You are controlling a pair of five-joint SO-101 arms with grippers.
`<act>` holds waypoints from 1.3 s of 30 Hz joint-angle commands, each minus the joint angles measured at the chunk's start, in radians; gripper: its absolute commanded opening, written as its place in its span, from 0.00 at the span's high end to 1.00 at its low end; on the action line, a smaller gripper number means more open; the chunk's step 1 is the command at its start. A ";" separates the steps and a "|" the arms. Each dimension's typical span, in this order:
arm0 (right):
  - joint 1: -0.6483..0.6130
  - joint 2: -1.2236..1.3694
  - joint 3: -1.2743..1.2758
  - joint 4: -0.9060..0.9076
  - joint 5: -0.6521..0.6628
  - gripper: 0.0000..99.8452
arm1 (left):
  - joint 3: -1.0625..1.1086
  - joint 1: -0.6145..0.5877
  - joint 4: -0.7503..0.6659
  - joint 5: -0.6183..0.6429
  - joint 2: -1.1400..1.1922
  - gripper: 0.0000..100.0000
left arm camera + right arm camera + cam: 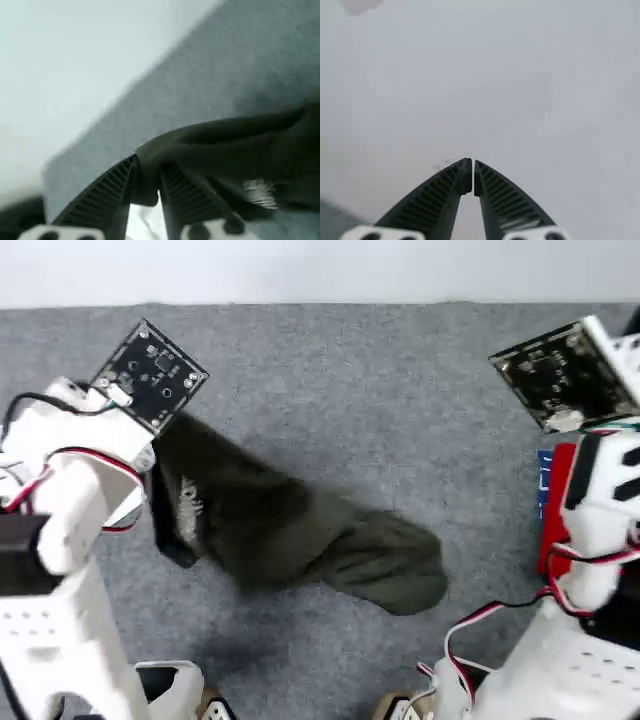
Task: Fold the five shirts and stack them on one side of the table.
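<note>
Your left tool point(146, 172): clamped on a fold of the dark olive shirt point(300, 530), with the fabric pinched between its ribbed fingers point(185, 195).
Shirt: one end is held at your left arm. The rest trails away and lies crumpled near the middle of the grey desk point(380, 370).
Your right tool point(472, 172): tips closed together with nothing between them, facing a pale wall point(480, 75).
Red item point(560, 490): at the desk's right edge beside your right arm; you cannot tell what it is.
</note>
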 commanded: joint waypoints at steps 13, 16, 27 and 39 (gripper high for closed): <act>-0.308 0.002 0.474 0.453 -0.075 0.99 | 0.493 -0.077 -0.018 -0.011 -0.008 0.98; -0.414 0.004 0.589 0.501 -0.175 0.99 | 0.621 -0.187 -0.092 -0.006 -0.008 0.98; -0.923 0.131 0.842 0.519 -0.408 0.98 | 0.874 -0.471 -0.313 -0.011 -0.008 0.97; -1.221 0.584 0.601 0.516 -0.526 0.81 | 0.969 -0.499 -0.348 -0.008 -0.009 0.85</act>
